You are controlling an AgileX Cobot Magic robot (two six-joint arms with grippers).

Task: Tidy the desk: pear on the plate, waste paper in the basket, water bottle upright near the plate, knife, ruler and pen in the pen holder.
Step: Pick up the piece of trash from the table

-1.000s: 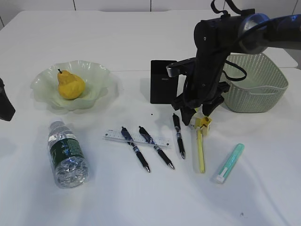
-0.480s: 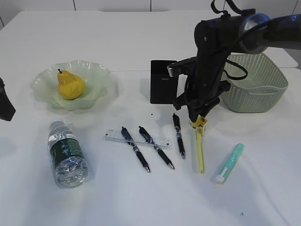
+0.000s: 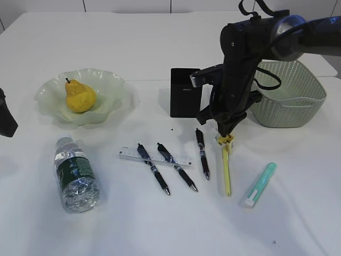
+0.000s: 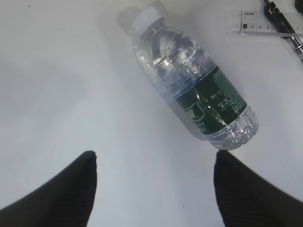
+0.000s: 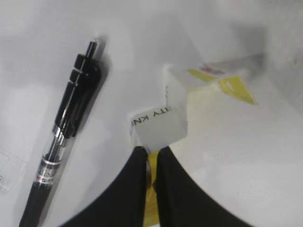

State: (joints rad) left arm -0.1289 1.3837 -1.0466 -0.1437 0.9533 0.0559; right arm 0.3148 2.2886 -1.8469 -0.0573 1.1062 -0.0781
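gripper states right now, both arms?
Left gripper: open, empty, above the desk near the water bottle.
Right gripper: shut on the yellow utility knife.

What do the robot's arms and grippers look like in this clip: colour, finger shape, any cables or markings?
The right arm is matte black with rounded joint housings, a grey ring at one joint, loose black cables looping along it and a small silver block on its side. The right gripper has smooth black fingers tapering to narrow tips. The left gripper has broad black fingers with finely ribbed surfaces. No markings are legible.
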